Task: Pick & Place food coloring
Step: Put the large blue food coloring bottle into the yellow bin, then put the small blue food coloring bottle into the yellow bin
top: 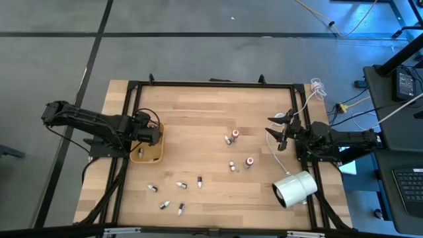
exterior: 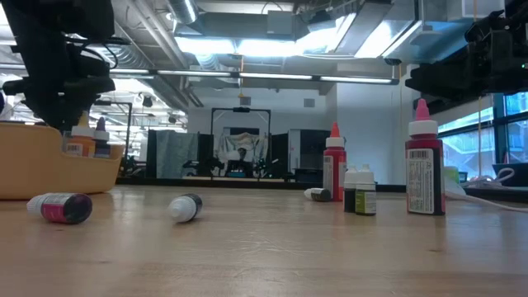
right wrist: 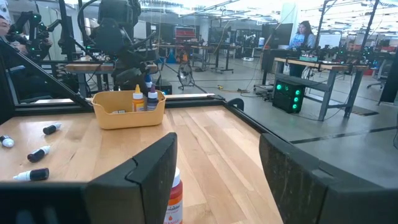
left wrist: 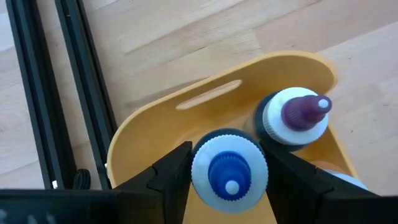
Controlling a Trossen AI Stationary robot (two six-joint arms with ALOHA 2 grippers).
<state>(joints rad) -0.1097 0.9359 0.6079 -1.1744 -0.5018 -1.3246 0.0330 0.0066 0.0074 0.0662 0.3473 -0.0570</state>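
Left gripper (left wrist: 230,177) fingers (left wrist: 171,177) flanking blue-capped bottle (left wrist: 229,174) inside yellow tray (left wrist: 205,99).

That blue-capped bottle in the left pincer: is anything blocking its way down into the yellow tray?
Nothing visible blocks it. The left pincer holds the blue-capped bottle over the yellow tray, beside a purple-tipped bottle already standing inside.

Desk (top: 198,125): pale wood planks, smooth, satin sheen. Frame (top: 211,84): black matt metal. Tray (left wrist: 155,130): yellow plastic, smooth, matt. Bottle caps (left wrist: 229,172): ribbed plastic, slightly glossy. Cylinder (top: 295,188): white, smooth.
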